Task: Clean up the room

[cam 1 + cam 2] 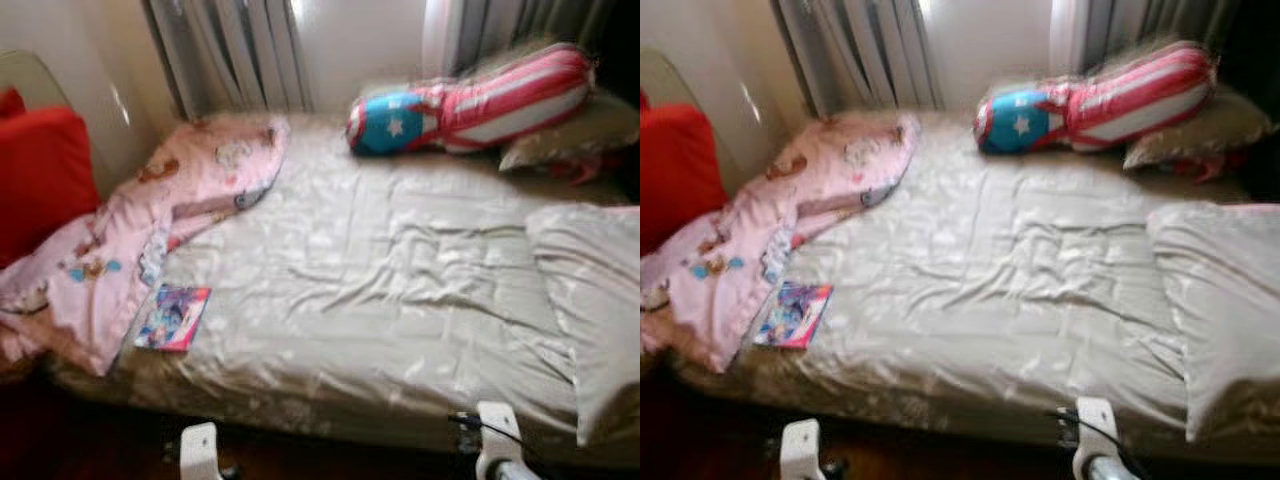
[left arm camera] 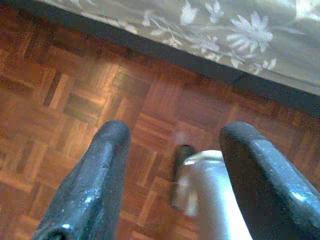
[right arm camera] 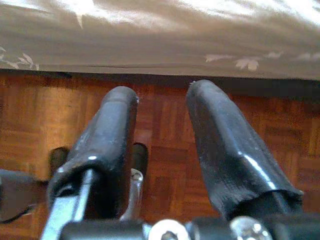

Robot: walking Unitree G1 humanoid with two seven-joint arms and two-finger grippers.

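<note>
A bed with a rumpled grey-beige sheet lies before me. A pink cartoon-print blanket is crumpled over its left side and hangs off the front corner. A small colourful book lies on the sheet beside the blanket. A long red, white and blue bolster with a star rests at the back. Both arms hang low by the bed's front edge. My left gripper is open over the parquet floor, with nothing held. My right gripper is also open, its fingers pointing at the bed's flower-print side.
A grey pillow lies on the bed's right end, and another pillow sits behind the bolster. A red cushion stands at the far left. Curtains hang behind the bed. Dark wooden floor runs along the bed's front.
</note>
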